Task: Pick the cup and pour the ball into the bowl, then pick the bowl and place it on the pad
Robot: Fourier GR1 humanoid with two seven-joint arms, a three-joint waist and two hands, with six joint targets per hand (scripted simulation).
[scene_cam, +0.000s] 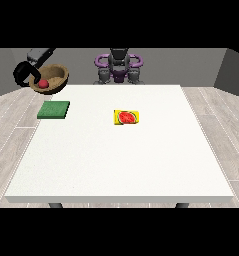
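bowl (pixel 52 79) tilts toward the camera, ball (pixel 42 83) inside, fingers of the hand at the view's left (pixel 24 73) curled round its rim.

Only a watermelon card (pixel 127 117) (centrally) and a green pad interrupt the table (pixel 121 165).

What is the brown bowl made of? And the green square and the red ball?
The bowl looks wooden: brown with a lighter grainy inside and a dull finish. The green pad looks soft, perhaps foam or cloth: flat, matte, no shine. The red ball in the bowl looks smooth, maybe plastic or rubber, though it is too small to be sure.
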